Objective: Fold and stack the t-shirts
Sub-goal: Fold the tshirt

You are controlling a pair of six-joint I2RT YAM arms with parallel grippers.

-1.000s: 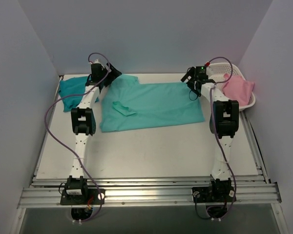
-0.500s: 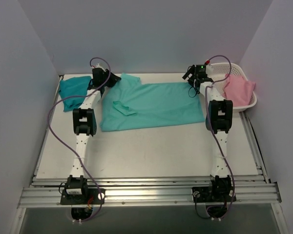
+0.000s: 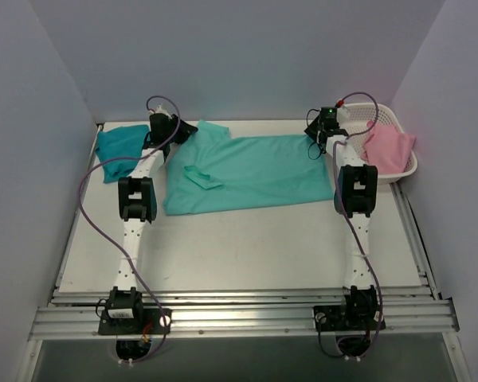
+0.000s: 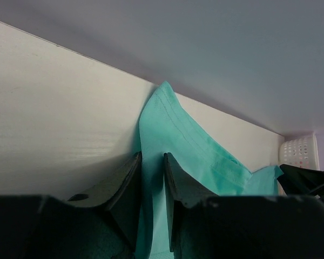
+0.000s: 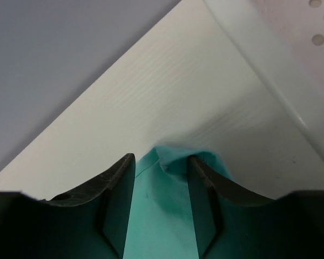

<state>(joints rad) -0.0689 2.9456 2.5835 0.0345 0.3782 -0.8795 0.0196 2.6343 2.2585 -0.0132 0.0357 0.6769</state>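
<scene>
The light mint t-shirt lies spread flat across the back of the table, a small fold of cloth lying on its left part. My left gripper is at its far left corner, by a sleeve. In the left wrist view the gripper is closing on a strip of the mint cloth. My right gripper is at the far right corner. There the gripper is closing on the puckered mint corner. The darker teal t-shirt sits folded at the back left.
A white perforated basket holding pink cloth stands at the back right, close to the right gripper, and its wall shows in the right wrist view. Grey walls enclose the table at the back and on both sides.
Both grippers came down onto the mint t-shirt's far corners and began closing on the cloth. The shirt itself has not shifted.
</scene>
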